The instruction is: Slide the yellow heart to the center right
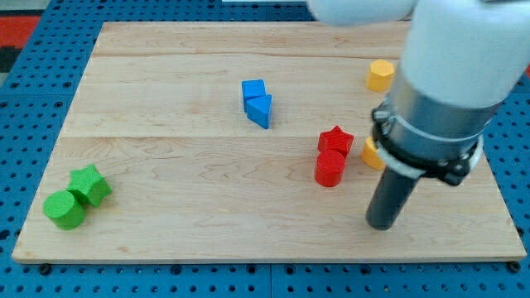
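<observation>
No gripper here. My tip (383,223) sits below the half-hidden yellow block (371,154); pushing could nudge the red cylinder (329,168).

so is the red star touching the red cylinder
Yes, the red star sits right against the red cylinder, with no board showing between them, and my tip is off to their right in the view.

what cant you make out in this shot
- Yellow heart: mostly hidden behind the arm in the camera view; its shape cannot be confirmed.
- My tip: whether it touches the board is unclear; it sits below the heart, right of the red cylinder.
- Arm: top cut off by the view's top.
</observation>
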`<state>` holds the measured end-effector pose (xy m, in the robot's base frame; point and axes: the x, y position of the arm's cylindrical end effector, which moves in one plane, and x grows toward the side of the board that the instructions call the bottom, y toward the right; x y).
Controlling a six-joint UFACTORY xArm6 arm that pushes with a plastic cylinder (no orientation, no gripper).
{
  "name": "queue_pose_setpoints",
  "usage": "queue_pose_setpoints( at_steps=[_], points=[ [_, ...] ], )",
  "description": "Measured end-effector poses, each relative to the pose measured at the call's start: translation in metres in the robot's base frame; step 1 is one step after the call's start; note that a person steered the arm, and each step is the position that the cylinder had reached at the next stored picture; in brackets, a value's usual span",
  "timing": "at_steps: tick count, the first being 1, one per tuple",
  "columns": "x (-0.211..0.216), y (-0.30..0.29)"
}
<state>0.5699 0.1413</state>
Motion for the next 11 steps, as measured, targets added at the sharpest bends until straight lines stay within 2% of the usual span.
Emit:
queue_pose_setpoints(
  at_steps=[2,5,7,8,10,11],
  points=[
    [-0.080,0.002],
    [-0.135,0.026],
    [-0.149,-0.013],
    [-0.170,-0.013],
    [-0.172,0.024],
    [-0.183,-0.021]
  ],
)
